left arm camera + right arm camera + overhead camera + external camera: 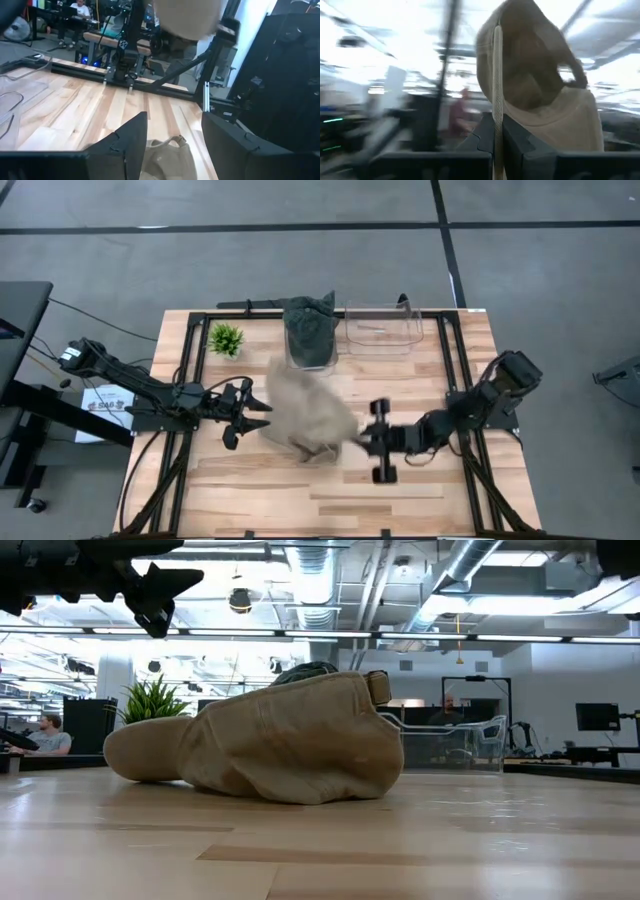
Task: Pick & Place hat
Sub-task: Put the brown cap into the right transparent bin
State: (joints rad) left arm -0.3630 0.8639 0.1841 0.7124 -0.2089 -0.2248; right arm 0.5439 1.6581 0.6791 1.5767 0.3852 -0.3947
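**Tan hat pinched at its edge, above mid-tabletop**

Held up above the pale wood-plank tabletop [420, 490], framed by dark rails: a soft tan hat [305, 415], slumped and creased, long axis running from the back bins toward the front right, brim end away from the cameras' near edge. A second tan hat below it, seen level from the low view as a floppy cloth mound with a small strap tab at its high end, apparently resting on the planks, while the lifted hat shows in the right wrist view.

Behind the hat, two bins side by side at the back rail: one packed with dark green cloth [309, 330], one clear plastic bin [382, 330], thin-walled and seemingly bare inside. Judged the likely drop point, lying up and away from the hat's present spot. A small spiky green plant [227, 338] well off to the back left.

Closing in from either flank: right tool [362, 440] pressed together on the hat's front-right edge, a fold of fabric caught between its dark fingers. Left tool [250, 410] part open, just beside the hat's left side, not gripping. Right arm nearer to the clear bin; any move likely to drag limp cloth, prone to sag and slip.
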